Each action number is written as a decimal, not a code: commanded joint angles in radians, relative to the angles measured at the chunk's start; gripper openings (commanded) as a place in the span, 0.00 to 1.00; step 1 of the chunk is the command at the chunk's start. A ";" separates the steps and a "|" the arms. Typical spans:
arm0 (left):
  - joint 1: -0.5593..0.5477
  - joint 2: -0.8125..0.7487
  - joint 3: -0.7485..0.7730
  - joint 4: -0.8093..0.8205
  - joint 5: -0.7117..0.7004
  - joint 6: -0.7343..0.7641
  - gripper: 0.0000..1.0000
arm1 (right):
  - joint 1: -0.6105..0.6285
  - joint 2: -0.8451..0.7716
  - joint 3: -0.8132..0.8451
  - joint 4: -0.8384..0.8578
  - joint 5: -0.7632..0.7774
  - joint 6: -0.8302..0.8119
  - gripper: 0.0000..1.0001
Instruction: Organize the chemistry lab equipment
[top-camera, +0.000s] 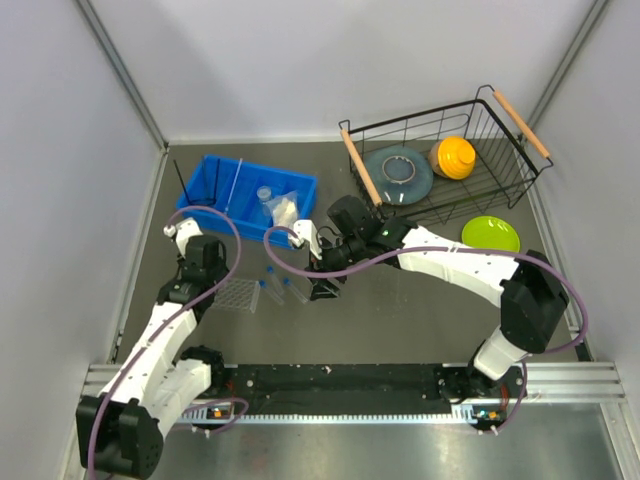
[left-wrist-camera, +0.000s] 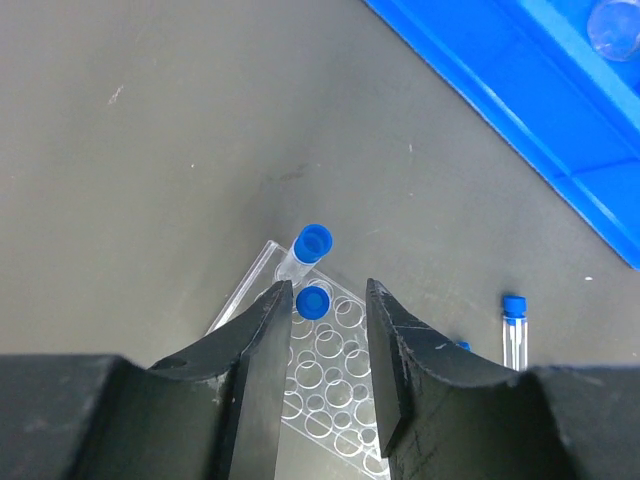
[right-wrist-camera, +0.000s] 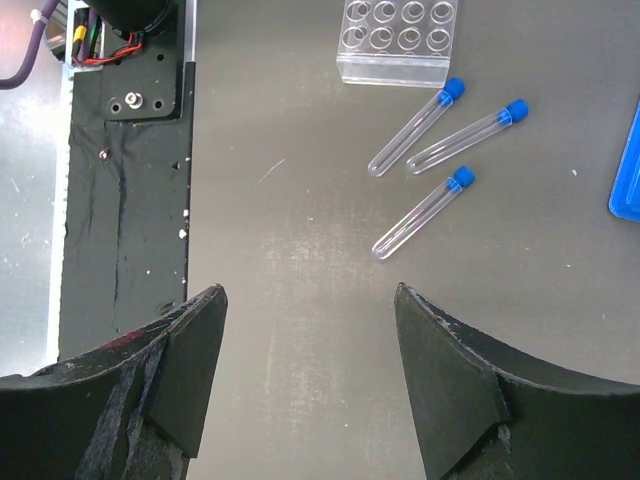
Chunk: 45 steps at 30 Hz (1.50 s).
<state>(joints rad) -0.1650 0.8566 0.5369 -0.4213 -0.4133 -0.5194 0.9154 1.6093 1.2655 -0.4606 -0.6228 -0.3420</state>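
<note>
The left gripper (left-wrist-camera: 328, 288) hung straight above the clear tube rack (left-wrist-camera: 335, 385). The rack sat on the table (top-camera: 400, 320) toward its left edge, a little in front of the blue bin (top-camera: 215, 170). The gripper's jaws stood a little apart and gripped nothing. One blue-capped test tube (left-wrist-camera: 313, 300) stood upright in a hole of the rack, right below the gap and nearer one finger than the other; I could not tell whether that finger touched the cap. A second capped tube (left-wrist-camera: 305, 252) tilted at the rack's far corner just beyond the fingertips, and I could not make out whether it was seated in a hole or only leaning there. The right gripper (right-wrist-camera: 308, 292) hovered over bare table near the middle, its jaws spread wide with nothing between them. Ahead of its fingertips three more capped tubes (right-wrist-camera: 420, 215) lay flat on the table just beside the rack, apart from each other, caps toward the bin. In the bin, against the table's far edge toward the left corner, were the black wire ring stand (top-camera: 183, 180), the thin glass rod (top-camera: 233, 185), the small clear cup (top-camera: 265, 193) and the white packet (top-camera: 284, 210).
</note>
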 joint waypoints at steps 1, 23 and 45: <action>-0.001 -0.044 0.054 -0.011 0.019 0.021 0.42 | 0.004 -0.020 0.043 0.004 -0.023 -0.028 0.69; 0.001 0.022 0.047 -0.007 0.016 0.019 0.42 | 0.005 0.005 0.057 -0.006 -0.029 -0.017 0.69; 0.001 0.090 0.089 0.032 0.105 0.047 0.36 | 0.005 0.009 0.055 -0.010 -0.021 -0.023 0.69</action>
<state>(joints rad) -0.1646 0.9604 0.5762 -0.4183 -0.3035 -0.4881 0.9154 1.6123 1.2774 -0.4805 -0.6296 -0.3485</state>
